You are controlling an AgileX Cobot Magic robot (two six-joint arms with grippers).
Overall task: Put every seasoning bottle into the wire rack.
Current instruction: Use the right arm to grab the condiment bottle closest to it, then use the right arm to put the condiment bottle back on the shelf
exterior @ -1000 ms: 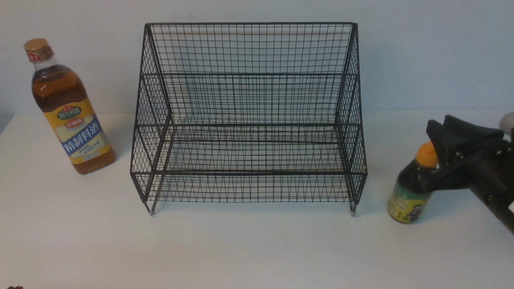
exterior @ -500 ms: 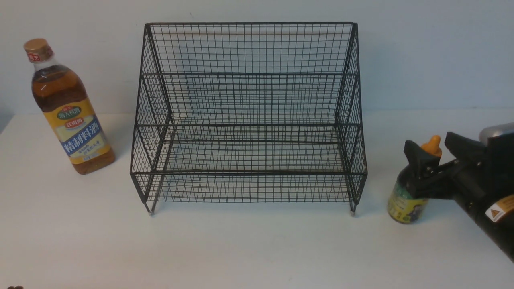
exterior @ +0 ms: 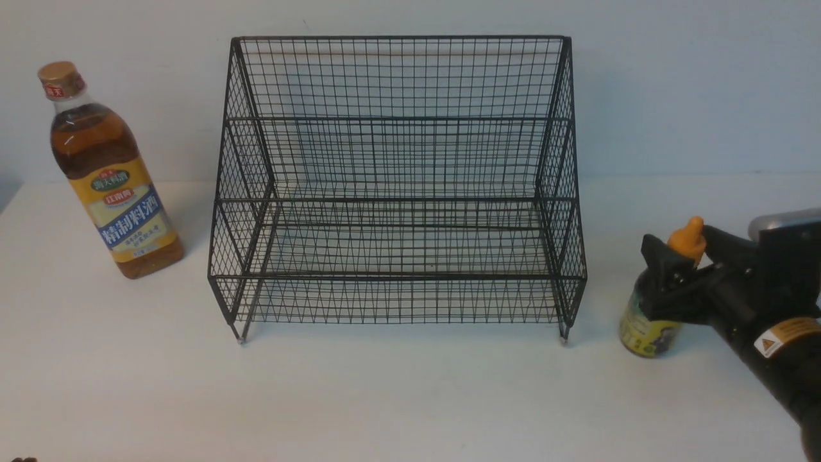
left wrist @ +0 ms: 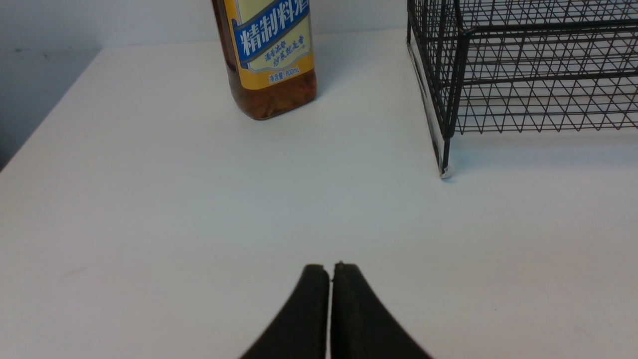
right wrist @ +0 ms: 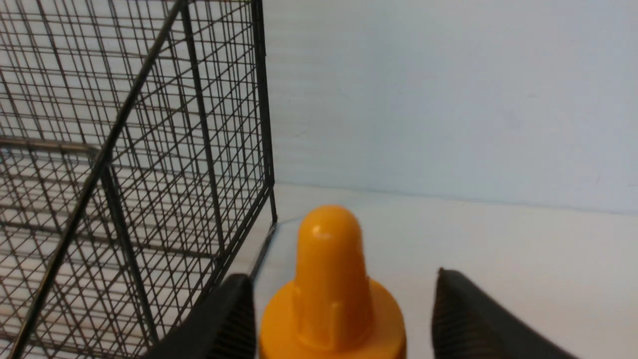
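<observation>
The tall amber-liquid bottle (exterior: 112,186) with gold cap and yellow-blue label stands upright at the far left of the white table; its lower part shows in the left wrist view (left wrist: 271,50). The small dark bottle (exterior: 644,327) with orange nozzle cap (right wrist: 331,279) stands right of the black wire rack (exterior: 397,199). My right gripper (exterior: 689,253) is open, one finger on each side of the cap and neck, with a visible gap on one side. My left gripper (left wrist: 330,267) is shut and empty, low over the table, well short of the tall bottle.
The rack holds nothing; its front left foot (left wrist: 443,172) and right side mesh (right wrist: 124,149) show in the wrist views. A pale wall stands close behind the rack. The table's left edge (left wrist: 45,119) runs near the tall bottle.
My right gripper has dropped lower and slid toward the rack, so its open fingers now straddle the small bottle's cap. The bottles and the rack have not moved.
</observation>
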